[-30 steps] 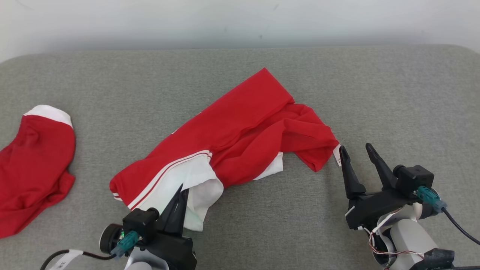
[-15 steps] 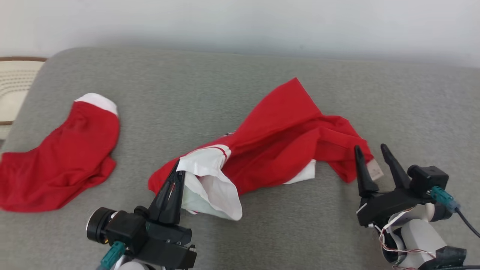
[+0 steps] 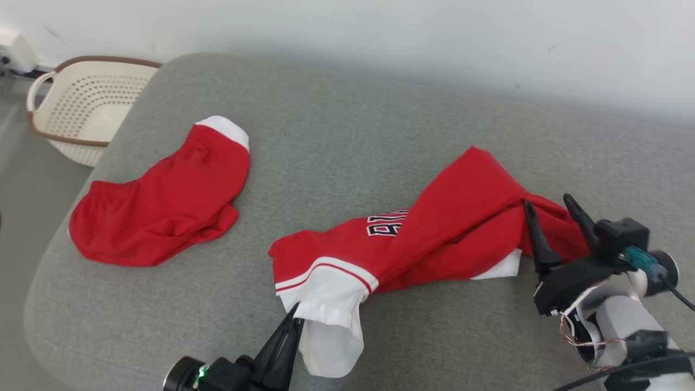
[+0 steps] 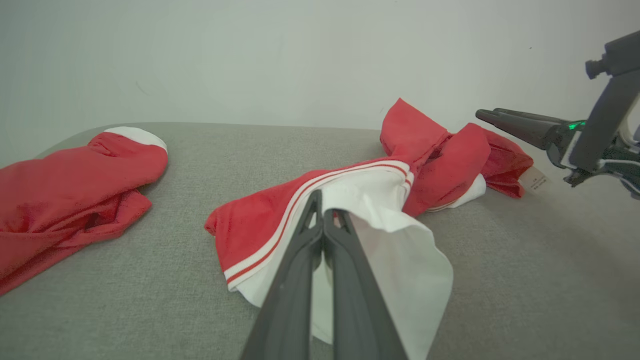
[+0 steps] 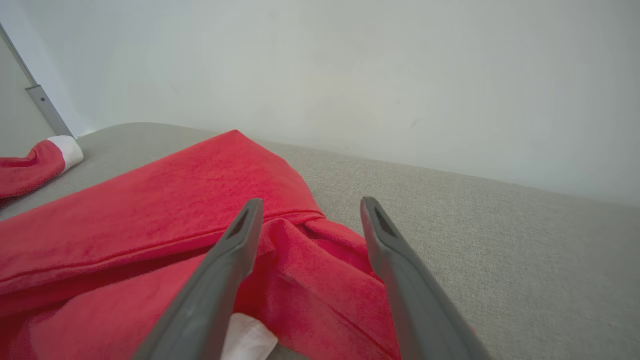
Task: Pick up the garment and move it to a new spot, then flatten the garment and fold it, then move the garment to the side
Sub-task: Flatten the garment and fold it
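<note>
The garment [image 3: 445, 233] is a red jersey with white trim and dark lettering, lying stretched across the grey cushion. My left gripper [image 3: 296, 312] is shut on its white hem at the near end. The left wrist view shows that gripper [image 4: 322, 205] pinching the white cloth of the garment [image 4: 265, 225]. My right gripper [image 3: 547, 201] stands open over the garment's right end, one finger on each side of a red fold. In the right wrist view its fingers [image 5: 311, 202] straddle the garment [image 5: 150, 210] with nothing clamped.
A second red garment [image 3: 163, 201] with a white cuff lies on the cushion's left part. A cream perforated basket [image 3: 81, 103] stands on the floor beyond the cushion's [image 3: 353, 136] left edge. A pale wall rises behind.
The head camera has swung left, bringing the basket into view. My left gripper has pulled the white hem nearer, stretching the garment so its lettering shows. My right gripper's fingers now stand over the red end.
</note>
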Motion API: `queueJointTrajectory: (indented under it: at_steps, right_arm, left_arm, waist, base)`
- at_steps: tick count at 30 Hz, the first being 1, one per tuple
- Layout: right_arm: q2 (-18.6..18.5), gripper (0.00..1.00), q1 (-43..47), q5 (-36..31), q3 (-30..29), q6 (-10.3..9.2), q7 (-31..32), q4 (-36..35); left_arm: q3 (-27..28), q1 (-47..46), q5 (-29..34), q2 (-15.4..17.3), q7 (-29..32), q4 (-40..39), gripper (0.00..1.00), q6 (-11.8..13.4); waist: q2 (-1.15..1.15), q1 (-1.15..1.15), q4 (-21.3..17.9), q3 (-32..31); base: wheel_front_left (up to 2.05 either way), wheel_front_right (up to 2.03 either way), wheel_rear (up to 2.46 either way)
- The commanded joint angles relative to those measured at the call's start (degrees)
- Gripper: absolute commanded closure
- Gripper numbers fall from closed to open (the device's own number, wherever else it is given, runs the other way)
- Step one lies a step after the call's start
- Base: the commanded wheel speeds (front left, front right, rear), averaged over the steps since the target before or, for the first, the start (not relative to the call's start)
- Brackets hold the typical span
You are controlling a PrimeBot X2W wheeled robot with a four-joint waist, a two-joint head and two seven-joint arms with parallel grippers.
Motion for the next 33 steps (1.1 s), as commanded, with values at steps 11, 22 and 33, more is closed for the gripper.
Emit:
queueJointTrajectory:
  at_steps: [11, 22, 33]
  right_arm:
    - [-1.0, 0.00, -9.7, -4.3, 9.1, -0.02, 0.1, 15.8]
    - [1.3, 0.00, -14.1, -0.3, 10.8, -0.02, 0.0, 24.7]
    - [3.0, 1.00, -16.2, 9.7, 12.5, -0.02, 0.7, 28.7]
  left_arm:
    - [-1.2, 0.5, -3.0, 0.1, -0.1, 6.0, 0.00, 1.0]
    - [-3.0, -0.4, -4.1, 0.1, -0.1, 6.8, 0.00, 1.5]
    - [-3.4, -0.9, -4.9, 0.1, -0.1, 6.8, 0.00, 1.6]
  waist:
    - [0.00, 0.00, 3.4, 1.1]
    - [0.00, 0.00, 4.5, 1.9]
    - [0.00, 0.00, 6.0, 2.4]
  base:
    - [0.00, 0.00, 0.00]
    - [0.00, 0.00, 0.00]
    - [0.00, 0.00, 0.00]
